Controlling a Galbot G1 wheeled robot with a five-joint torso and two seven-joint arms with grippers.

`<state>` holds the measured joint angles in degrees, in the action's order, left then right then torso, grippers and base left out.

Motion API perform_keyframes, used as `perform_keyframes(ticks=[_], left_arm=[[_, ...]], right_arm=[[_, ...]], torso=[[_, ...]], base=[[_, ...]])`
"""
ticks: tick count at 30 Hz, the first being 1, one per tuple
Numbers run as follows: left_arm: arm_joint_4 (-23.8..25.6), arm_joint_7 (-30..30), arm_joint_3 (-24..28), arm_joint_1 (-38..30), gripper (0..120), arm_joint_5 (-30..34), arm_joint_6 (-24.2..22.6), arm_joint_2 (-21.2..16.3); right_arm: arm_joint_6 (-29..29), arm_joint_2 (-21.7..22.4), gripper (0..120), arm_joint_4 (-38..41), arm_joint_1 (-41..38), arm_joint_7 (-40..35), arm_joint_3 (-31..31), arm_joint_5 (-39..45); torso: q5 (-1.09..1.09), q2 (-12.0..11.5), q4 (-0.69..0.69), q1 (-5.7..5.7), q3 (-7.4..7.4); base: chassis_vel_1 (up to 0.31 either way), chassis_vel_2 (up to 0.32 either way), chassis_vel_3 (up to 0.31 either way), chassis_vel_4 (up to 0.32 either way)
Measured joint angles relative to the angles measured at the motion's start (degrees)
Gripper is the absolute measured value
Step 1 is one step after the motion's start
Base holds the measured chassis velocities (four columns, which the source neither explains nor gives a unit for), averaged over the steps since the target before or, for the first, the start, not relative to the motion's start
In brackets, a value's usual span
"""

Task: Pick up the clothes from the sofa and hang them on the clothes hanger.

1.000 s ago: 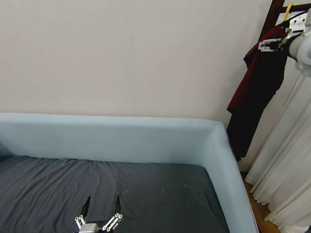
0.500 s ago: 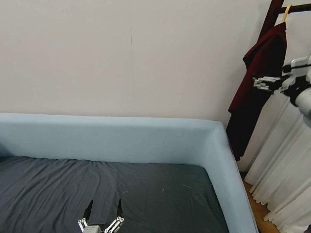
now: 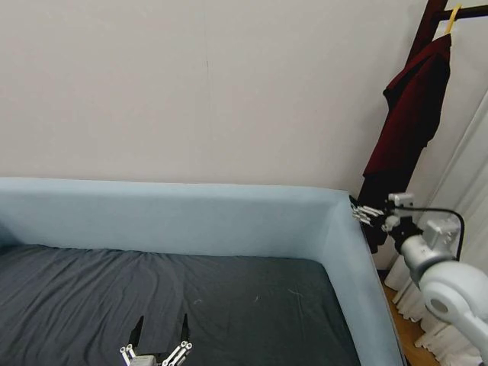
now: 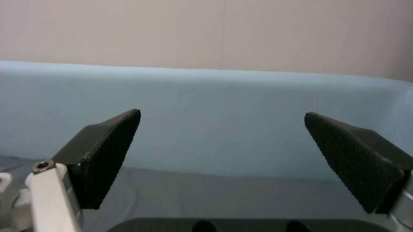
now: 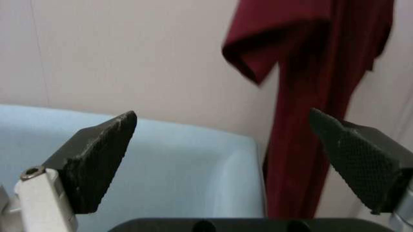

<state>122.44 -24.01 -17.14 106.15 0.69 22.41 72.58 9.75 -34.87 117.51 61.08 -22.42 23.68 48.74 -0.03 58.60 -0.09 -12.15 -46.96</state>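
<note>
Head view: L hand [image 3: 162,320] wide over sofa [image 3: 191,221]; R wrist: R hand [image 5: 223,116] wide, facing red shirt [image 5: 310,72].

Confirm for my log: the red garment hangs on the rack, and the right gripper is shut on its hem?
Not quite: the right gripper is open and holds nothing, as the right wrist view shows. The red garment does hang on the rack.

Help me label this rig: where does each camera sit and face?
Head view: head-mounted, looking down at sofa and wall; left end effector low, right end effector by the sofa's end.
Left wrist view: on left wrist, facing sofa backrest; own open fingers.
Right wrist view: on right wrist, facing dark red garment; own open fingers.
Shared: head and right wrist both show the garment.
</note>
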Motion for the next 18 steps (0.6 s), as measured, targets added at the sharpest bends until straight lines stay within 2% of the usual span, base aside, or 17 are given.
perform_keyframes(ticks=[1,2,4,6,7,10,11,15,18], left_arm=[[-0.38,0.43,0.0,-0.16,100,-0.29,0.36,0.07],[-0.38,0.43,0.0,-0.16,100,-0.29,0.36,0.07],[-0.62,0.7,0.06,-0.22,100,-0.48,0.85,0.15],[-0.69,0.68,-0.29,-0.11,100,-0.47,1.14,0.0],[-0.69,0.68,-0.29,-0.11,100,-0.47,1.14,0.0],[-0.11,0.88,-1.08,0.62,100,0.16,1.19,-0.82],[-0.11,0.88,-1.08,0.62,100,0.16,1.19,-0.82],[-0.21,4.51,-2.66,0.97,100,2.97,2.21,-3.28],[-1.24,6.5,-3.25,0.97,100,4.83,3.54,-4.48]], right_arm=[[-0.62,-2.47,100,0.97,5.15,1.19,4.0,-3.1],[-0.62,-2.47,100,0.97,5.15,1.19,4.0,-3.1],[-3.29,-10.88,100,5.04,20.72,6.62,13.06,-10.74],[-7.55,-17.82,100,7.74,29.03,10.73,16.08,-17.84],[-7.55,-17.82,100,7.74,29.03,10.73,16.08,-17.84],[-13.11,-24.72,100,9.32,36.07,14.44,16.53,-25.97],[-13.11,-24.72,100,9.32,36.07,14.44,16.53,-25.97],[-19.35,-30.82,100,9.07,42.07,16.88,16.34,-32.0],[-22.14,-33.27,100,8.43,44.24,17.91,16.31,-33.39]], torso=[[-0.06,0.0,0.01,0.0,0.01],[-0.06,0.0,0.01,0.0,0.01],[0.01,0.01,-0.02,0.0,0.01],[-0.04,0.01,-0.01,0.01,0.01],[-0.04,0.01,-0.01,0.01,0.01],[-0.05,0.01,0.02,0.01,0.01],[-0.05,0.01,0.02,0.01,0.01],[-0.04,0.01,0.01,0.01,0.01],[-0.03,0.0,0.02,0.01,0.01]], base=[[0.0,0.0,0.0,0.0],[0.0,0.0,0.0,0.0],[0.0,0.0,0.0,0.0],[0.0,0.0,0.0,0.0],[0.0,0.0,0.0,0.0],[0.0,0.0,0.0,0.0],[0.0,0.0,0.0,0.0],[0.0,0.0,0.0,0.0],[0.0,0.0,0.0,0.0]])
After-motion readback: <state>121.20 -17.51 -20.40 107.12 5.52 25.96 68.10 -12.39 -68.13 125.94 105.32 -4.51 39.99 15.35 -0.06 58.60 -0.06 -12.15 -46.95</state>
